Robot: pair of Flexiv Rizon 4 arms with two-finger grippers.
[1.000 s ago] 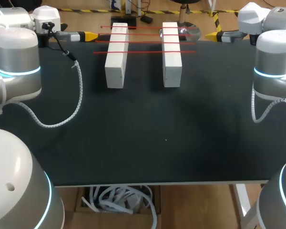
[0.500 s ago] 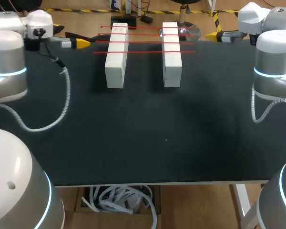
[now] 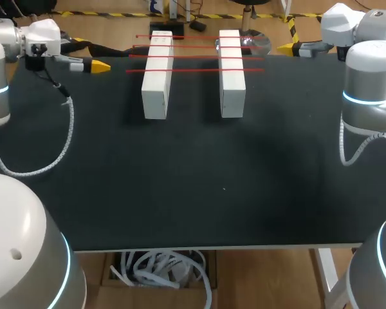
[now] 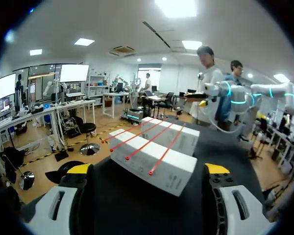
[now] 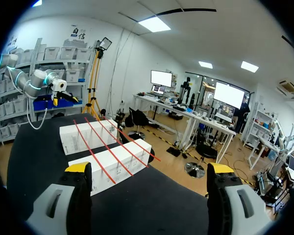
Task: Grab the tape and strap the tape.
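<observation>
Tape, four thin red strips [image 3: 193, 56], lies stretched across two white blocks [image 3: 157, 77] on the black table [image 3: 199, 187]; bridging the gap between the blocks probably leaves room to pinch a strip from above and below; left gripper [image 3: 98, 65] sits left of the blocks, right gripper [image 3: 286, 47] right of them, both well clear of the tape; head view hides their finger gaps; each wrist view shows fingers [image 4: 81, 169] spread wide, holding nothing, blocks ahead.

I look down on a wide black matte tabletop [image 3: 193, 193]. Its surface is plain and evenly lit. A thin pale rim runs along its near edge.
</observation>
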